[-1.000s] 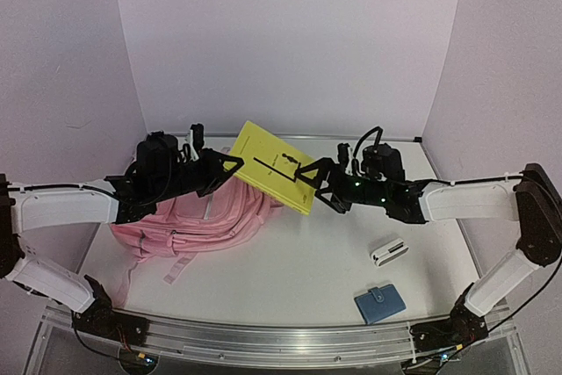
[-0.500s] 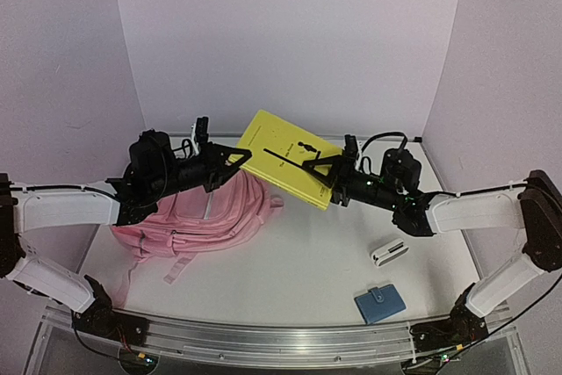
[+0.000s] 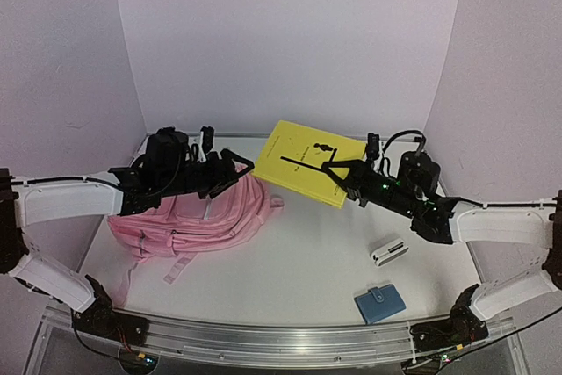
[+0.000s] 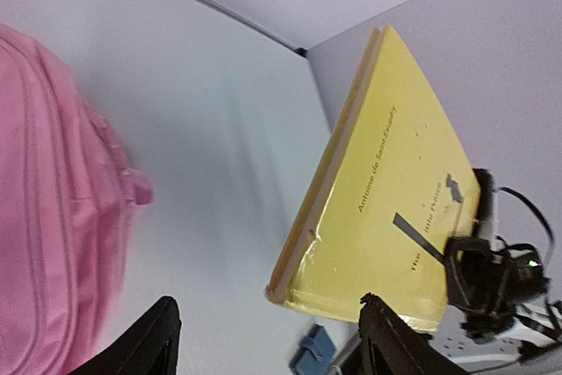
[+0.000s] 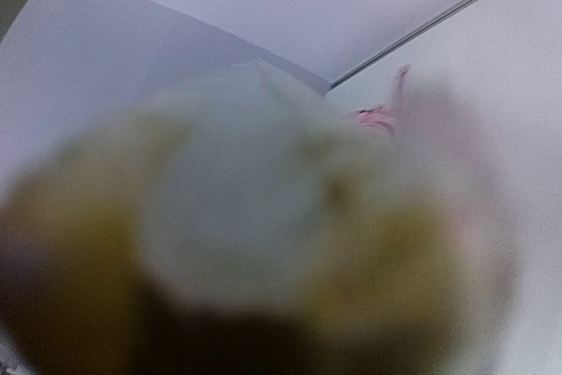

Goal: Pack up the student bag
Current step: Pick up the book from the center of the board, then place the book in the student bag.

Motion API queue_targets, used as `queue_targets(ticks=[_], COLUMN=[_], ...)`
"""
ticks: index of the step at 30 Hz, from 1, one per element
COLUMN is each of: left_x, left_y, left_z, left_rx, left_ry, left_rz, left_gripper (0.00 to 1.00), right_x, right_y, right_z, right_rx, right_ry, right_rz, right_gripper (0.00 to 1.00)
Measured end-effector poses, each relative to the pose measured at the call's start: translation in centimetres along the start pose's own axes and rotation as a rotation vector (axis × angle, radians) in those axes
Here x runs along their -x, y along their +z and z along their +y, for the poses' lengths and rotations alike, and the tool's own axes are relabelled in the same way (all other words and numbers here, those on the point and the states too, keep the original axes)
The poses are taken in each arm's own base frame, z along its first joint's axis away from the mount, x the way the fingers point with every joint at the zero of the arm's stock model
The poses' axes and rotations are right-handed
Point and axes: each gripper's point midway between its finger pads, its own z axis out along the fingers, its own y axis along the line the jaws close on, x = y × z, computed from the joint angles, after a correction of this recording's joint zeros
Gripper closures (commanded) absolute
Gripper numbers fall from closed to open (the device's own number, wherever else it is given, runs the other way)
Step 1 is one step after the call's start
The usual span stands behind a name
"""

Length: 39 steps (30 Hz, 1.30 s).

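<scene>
Gripping yellow book [image 3: 303,160] by its edge, aloft, in right gripper [image 3: 340,170]. Holding left gripper [image 3: 239,167] jaws apart, empty, book just beyond them. Noting student bag [image 3: 198,217] lying under left jaws. Judging packing barely begun: book, blue wallet [image 3: 379,303] and white case [image 3: 387,251] all outside bag.

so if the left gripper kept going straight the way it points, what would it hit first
Most likely the yellow book, held in the air by the right gripper. In the left wrist view its near corner sits right ahead of the open left gripper, though depth is unclear.
</scene>
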Motion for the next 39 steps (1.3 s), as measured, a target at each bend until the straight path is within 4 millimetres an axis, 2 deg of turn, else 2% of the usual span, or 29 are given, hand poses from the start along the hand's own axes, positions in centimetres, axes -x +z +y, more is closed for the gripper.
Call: queue_targets(ticks=[2,5,10,14,18,22,29,37,39], left_x=[-0.2,-1.6,-4.7,-6.0,-5.4,-4.0,-1.7,-0.1,0.0], left_y=[1.2,3.3,7.5,8.9,7.8,6.6,5.0,4.1,3.9], left_z=[1.6,3.7,5.1,6.9,9.1,10.1,11.3,13.7,14.5], left_rx=[0.114,0.284,0.503,0.668,0.815,0.897,0.980,1.116,1.148], left_ry=[0.053,0.162,0.360,0.470,0.525,0.554,0.548,0.579,0.589], left_rz=[0.021,0.085,0.194,0.237,0.237,0.200,0.149,0.138,0.146], left_gripper=[0.26,0.25,0.30,0.32,0.31,0.31,0.46,0.48,0.53], right_x=[0.7,2.3,4.6,5.0,4.6,4.4,4.3,4.2,4.2], right_y=[-0.1,-1.0,-3.5,-4.9,-5.4,-5.5,-5.5,-5.4,-5.4], right_z=[-1.8,-3.6,-5.0,-5.8,-6.6,-6.8,-6.8,-6.8,-6.7], right_rx=[-0.134,-0.310,-0.503,-0.577,-0.614,-0.625,-0.621,-0.616,-0.614], right_ry=[-0.050,-0.130,-0.234,-0.270,-0.277,-0.278,-0.277,-0.275,-0.274], right_rz=[-0.019,-0.059,-0.119,-0.129,-0.107,-0.097,-0.092,-0.086,-0.083], right_gripper=[1.00,1.00,1.00,1.00,1.00,1.00,1.00,1.00,1.00])
